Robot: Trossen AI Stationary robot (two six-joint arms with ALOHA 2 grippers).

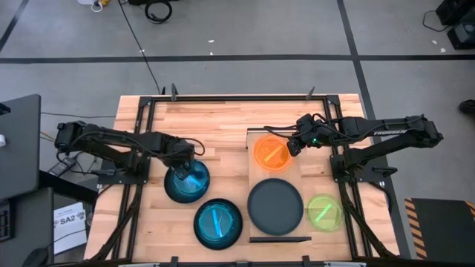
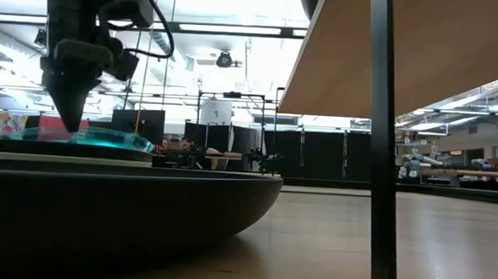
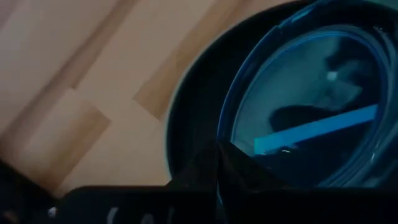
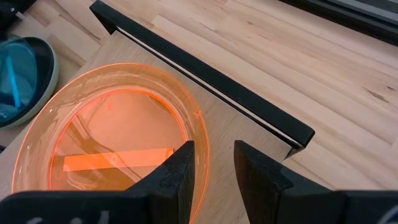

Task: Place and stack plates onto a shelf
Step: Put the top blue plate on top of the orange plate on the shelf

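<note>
Orange plate: translucent orange. Lime-green plate: translucent. Two teal-blue plates: translucent, one on black. Black plate: matte. Shelf: pale wood, dark edging.

Worktop: pale wood planks, smooth. Shelf: pale wood, matt dark edging. Orange plate, lime-green plate, teal-blue plate: translucent glossy plastic. Black plate: matt.

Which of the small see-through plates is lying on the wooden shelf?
The translucent orange plate, beside the right gripper. The lime-green plate lies on the tabletop; one teal-blue plate rests on a black one, the other is held by the left gripper.
</note>
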